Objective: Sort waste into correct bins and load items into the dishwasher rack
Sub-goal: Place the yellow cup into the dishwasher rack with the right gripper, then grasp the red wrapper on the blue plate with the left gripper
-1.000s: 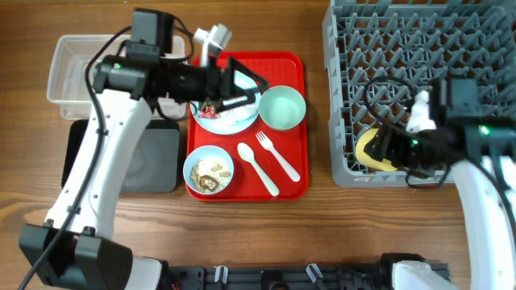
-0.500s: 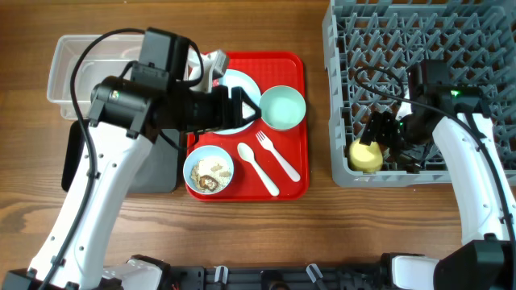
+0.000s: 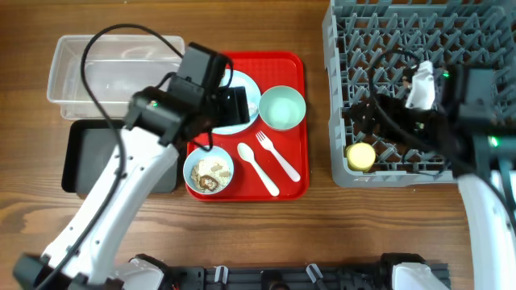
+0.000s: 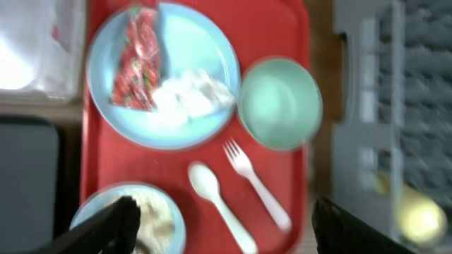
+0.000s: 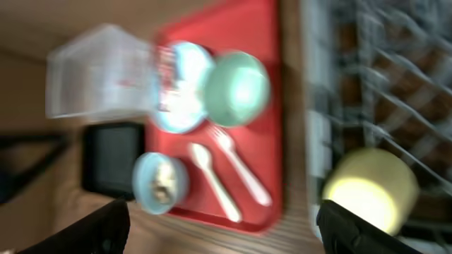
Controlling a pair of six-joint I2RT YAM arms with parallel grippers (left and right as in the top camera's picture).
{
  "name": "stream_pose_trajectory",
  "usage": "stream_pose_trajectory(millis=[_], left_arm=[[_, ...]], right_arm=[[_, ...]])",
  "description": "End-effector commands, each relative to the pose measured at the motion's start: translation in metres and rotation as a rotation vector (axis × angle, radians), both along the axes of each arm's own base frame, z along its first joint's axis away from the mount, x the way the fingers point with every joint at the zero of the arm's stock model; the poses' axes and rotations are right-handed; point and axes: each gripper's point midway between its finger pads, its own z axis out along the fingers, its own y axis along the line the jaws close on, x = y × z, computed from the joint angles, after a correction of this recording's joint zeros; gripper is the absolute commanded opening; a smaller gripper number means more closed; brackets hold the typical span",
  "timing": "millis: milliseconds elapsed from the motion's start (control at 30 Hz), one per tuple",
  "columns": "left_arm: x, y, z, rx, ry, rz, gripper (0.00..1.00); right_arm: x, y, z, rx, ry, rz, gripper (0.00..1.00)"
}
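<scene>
Left hand (image 4: 224, 212): fingers spread wide, nothing between them. It hangs over the red tray (image 3: 290, 181) mid-tabletop, looking down on it at a slant.

Step in hand, as judged: lift the waste off the plate (image 4: 201, 42).
- The red wrapper (image 4: 138, 60) lies on the plate's left part, and the white paper (image 4: 191, 95) touches it on the right. Both are light and crumpled.
- Best to centre over the wrapper's long body and close across its narrow width. Coming down close to the plate face avoids pinching only a loose fold.
- The green bowl (image 4: 279, 102) sits just beside the plate rim, so the fingers should stay clear of it on the way down.
- The left wrist view is blurred. Cannot tell whether paper and wrapper are stuck together; two picks may be needed.
- Drop targets sit by the left edge: the clear tub (image 3: 72, 68) at the far-left corner, with the black tray (image 3: 89, 157) just beside it on the near side. Lift straight up before traversing so nothing drags across the plate.

Right hand (image 5: 222, 212): also wide open and empty, above the rack (image 3: 476, 32) at the far-right corner. The yellow cup (image 3: 360, 155) sits in the rack's near-left part.

Not yet done: food scraps (image 3: 210, 173) in the blue bowl (image 3: 190, 161), the fork (image 3: 278, 155), and the spoon (image 3: 258, 169).
</scene>
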Motion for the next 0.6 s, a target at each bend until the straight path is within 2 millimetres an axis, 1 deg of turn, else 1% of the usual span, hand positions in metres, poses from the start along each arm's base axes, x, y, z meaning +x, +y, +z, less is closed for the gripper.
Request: stream_pose_trajectory(millis=[0, 33, 67, 100, 133, 167, 233, 300, 367, 433, 467, 500, 567], left_arm=[[0.034, 0.011, -0.054, 0.149, -0.014, 0.024, 0.83], [0.041, 0.01, -0.062, 0.155, -0.015, 0.017, 0.84], [0.055, 0.005, -0.078, 0.167, -0.019, -0.001, 0.87], [0.063, 0.001, -0.091, 0.174, -0.018, -0.011, 0.9], [0.069, -0.002, -0.1, 0.176, -0.019, -0.014, 0.95], [0.077, -0.005, -0.113, 0.183, -0.018, -0.024, 0.98], [0.086, -0.01, -0.138, 0.197, -0.004, -0.037, 0.99], [0.092, -0.01, -0.159, 0.204, 0.014, -0.033, 0.97], [0.096, -0.008, -0.178, 0.209, 0.034, -0.021, 0.89], [0.098, -0.008, -0.189, 0.194, 0.051, -0.006, 0.78], [0.099, -0.009, -0.194, 0.178, 0.061, 0.003, 0.7], [0.099, -0.01, -0.196, 0.162, 0.068, 0.007, 0.57], [0.099, -0.01, -0.196, 0.125, 0.081, 0.041, 0.38]], right_arm=[[-0.013, 0.016, 0.027, 0.082, -0.078, 0.08, 0.87], [-0.014, 0.017, 0.028, 0.083, -0.081, 0.081, 0.87], [-0.016, 0.017, 0.029, 0.084, -0.082, 0.083, 0.87], [-0.017, 0.017, 0.029, 0.085, -0.078, 0.082, 0.87], [-0.017, 0.017, 0.028, 0.085, -0.074, 0.082, 0.87], [-0.018, 0.017, 0.027, 0.086, -0.069, 0.082, 0.87], [-0.019, 0.017, 0.025, 0.086, -0.057, 0.082, 0.87], [-0.02, 0.017, 0.025, 0.087, -0.052, 0.081, 0.87], [-0.021, 0.018, 0.024, 0.089, -0.045, 0.083, 0.87], [-0.022, 0.018, 0.023, 0.088, -0.042, 0.085, 0.87], [-0.022, 0.018, 0.023, 0.088, -0.04, 0.085, 0.87], [-0.022, 0.018, 0.023, 0.088, -0.039, 0.085, 0.87], [-0.022, 0.018, 0.023, 0.088, -0.04, 0.085, 0.87]])
